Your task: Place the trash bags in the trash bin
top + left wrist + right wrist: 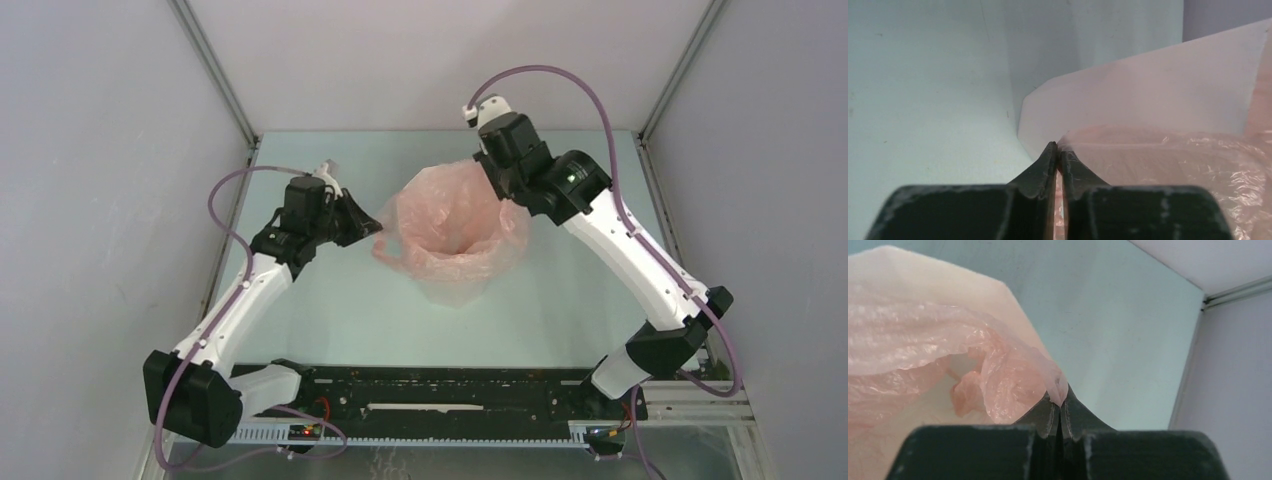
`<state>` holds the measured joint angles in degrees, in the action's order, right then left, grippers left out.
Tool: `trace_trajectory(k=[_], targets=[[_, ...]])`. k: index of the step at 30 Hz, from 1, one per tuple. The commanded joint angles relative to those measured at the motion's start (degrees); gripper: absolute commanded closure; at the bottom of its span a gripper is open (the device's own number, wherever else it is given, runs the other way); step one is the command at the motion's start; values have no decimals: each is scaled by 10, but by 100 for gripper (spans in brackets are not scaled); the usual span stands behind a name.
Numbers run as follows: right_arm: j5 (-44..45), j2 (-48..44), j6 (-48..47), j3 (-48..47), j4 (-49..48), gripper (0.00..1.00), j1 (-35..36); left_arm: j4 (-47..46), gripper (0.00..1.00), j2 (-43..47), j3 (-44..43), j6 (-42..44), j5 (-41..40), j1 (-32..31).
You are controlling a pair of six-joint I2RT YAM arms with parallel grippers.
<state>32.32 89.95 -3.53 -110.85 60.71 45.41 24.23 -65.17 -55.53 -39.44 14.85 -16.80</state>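
Note:
The pale-pink trash bag (455, 225) is spread open over the white faceted trash bin (452, 292) at mid-table, covering its rim and most of its walls. My left gripper (372, 228) is shut on the bag's left edge; pink film shows between its fingers in the left wrist view (1058, 152), with the bin wall (1148, 95) behind. My right gripper (492, 170) is shut on the bag's far right edge; a fold of film (1013, 370) is pinched at its tips (1061, 401), beside the bin's wall (948, 275).
Grey enclosure walls (100, 180) stand on the left, back and right, with metal frame posts (215, 70) at the corners. A black rail (450, 395) with the arm bases runs along the near edge.

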Motion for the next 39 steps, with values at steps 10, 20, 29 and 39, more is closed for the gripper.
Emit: trace_trajectory(k=[10, 20, 29, 39], targets=[[-354, 21, 82, 2, -140, 96, -190, -17, 100, -19, -43, -22, -105, 11], [-504, 89, 165, 5, -151, 83, -290, 58, 100, -123, -104, -44, -63, 11], [-654, -3, 261, 201, -167, 61, -383, 67, 100, -118, -48, -35, -5, -15], [-598, -103, 261, 164, -46, 17, -408, 50, 100, -82, 13, -55, 33, -39]])
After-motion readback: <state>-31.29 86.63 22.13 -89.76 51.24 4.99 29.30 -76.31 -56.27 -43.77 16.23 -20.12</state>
